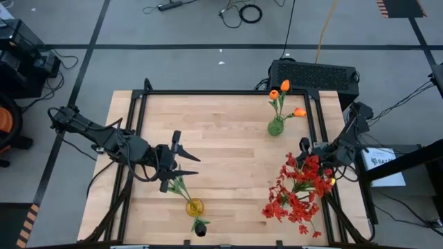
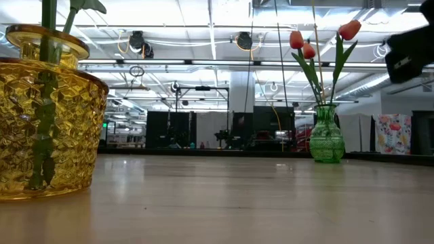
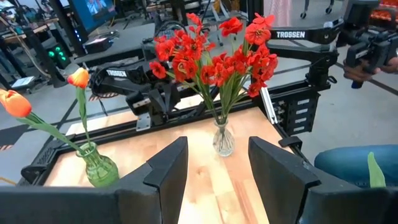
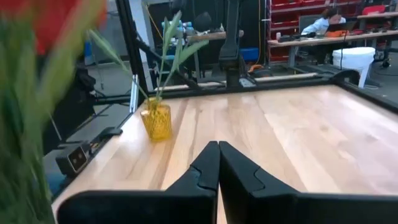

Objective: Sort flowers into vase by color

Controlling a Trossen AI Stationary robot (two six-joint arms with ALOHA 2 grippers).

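A yellow glass vase (image 1: 194,206) stands near the table's near edge and holds green leafy stems (image 1: 180,184). A black bloom (image 1: 201,228) droops from it toward the near edge. A green vase (image 1: 275,126) at the far right holds orange tulips (image 1: 284,86). A clear vase (image 3: 222,140) on the right holds a bushy red cluster (image 1: 297,188). My left gripper (image 1: 181,162) hovers open just beyond the yellow vase's stems, facing the red cluster (image 3: 214,56). My right gripper (image 4: 217,152) is shut beside the red cluster, pointing at the yellow vase (image 4: 157,120).
A black metal frame (image 1: 228,92) borders the wooden table. Bare wood lies in the middle between the three vases (image 1: 228,159). A dark box (image 1: 315,72) sits past the far edge. A person's blue-clad leg (image 3: 354,165) shows beyond the table's near edge.
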